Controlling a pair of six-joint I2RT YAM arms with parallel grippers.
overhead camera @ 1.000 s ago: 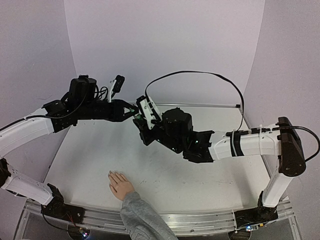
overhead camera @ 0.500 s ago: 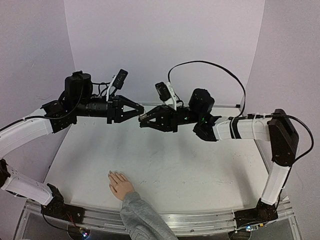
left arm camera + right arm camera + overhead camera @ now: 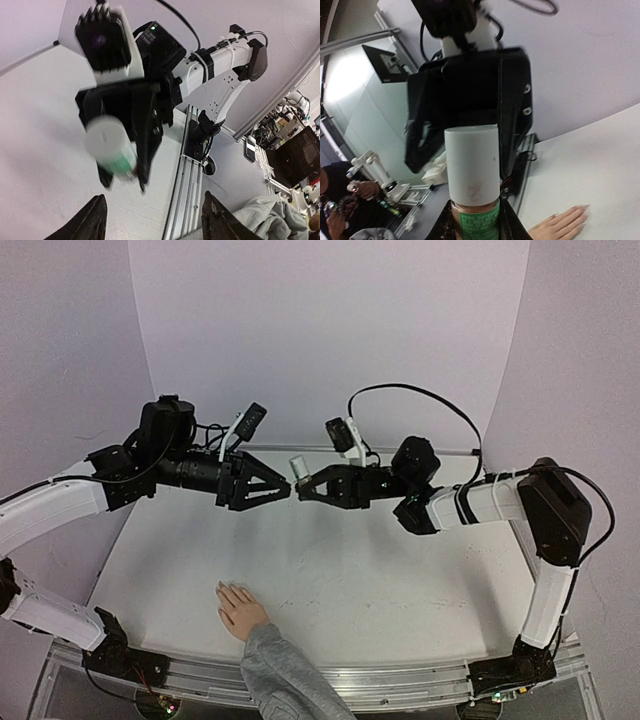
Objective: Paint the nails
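On the white table [image 3: 420,590], a flesh-coloured mannequin hand in a grey knit sleeve [image 3: 241,610] lies flat at the near edge. My left gripper [image 3: 286,490] is spread; my right gripper [image 3: 303,485] clamps the small whitish cylindrical bottle [image 3: 471,167], light and slick I reckon, so I'd grip its cap. Its tiny pale nails [image 3: 222,586] look hard.

The white counter [image 3: 400,580] is a flat, matte slab, faintly scuffed, with a metal rail [image 3: 400,678] running along its near edge. A small flesh-coloured hand [image 3: 240,608] lies palm down on it close to that edge, left of centre, with its fingers together and pointing toward the back left. Its grey knit sleeve [image 3: 285,675] trails back over the rail.
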